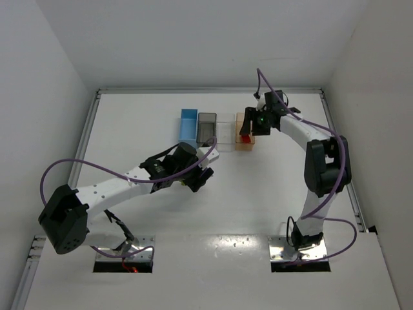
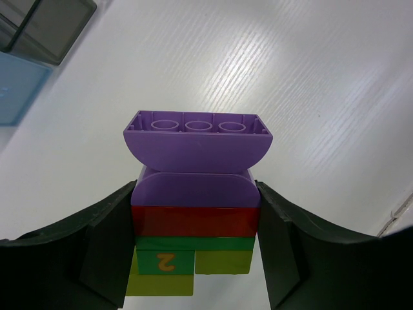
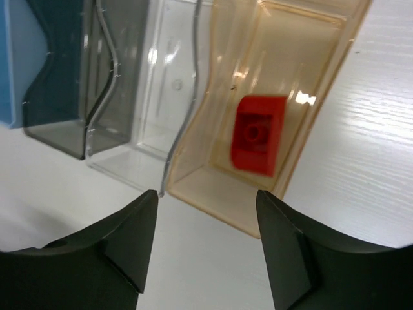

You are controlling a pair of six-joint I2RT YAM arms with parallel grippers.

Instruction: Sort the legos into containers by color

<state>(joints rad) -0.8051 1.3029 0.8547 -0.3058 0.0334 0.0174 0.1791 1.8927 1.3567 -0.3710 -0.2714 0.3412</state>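
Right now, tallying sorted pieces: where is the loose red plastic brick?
The red plastic brick is inside the translucent pale orange plastic bin, rightmost of the row in the top view, beside the clear plastic bin and ahead of the right pincer.

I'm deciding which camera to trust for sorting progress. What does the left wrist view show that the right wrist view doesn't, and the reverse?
Left wrist only: the left gripper shut on a brick stack, purple on top, then red, dark green and yellow-green.
Right wrist only: the open, empty right gripper facing the clear bin and the orange bin, with one red brick lying inside the orange one.
Both: the blue bin, the grey bin and the white table.
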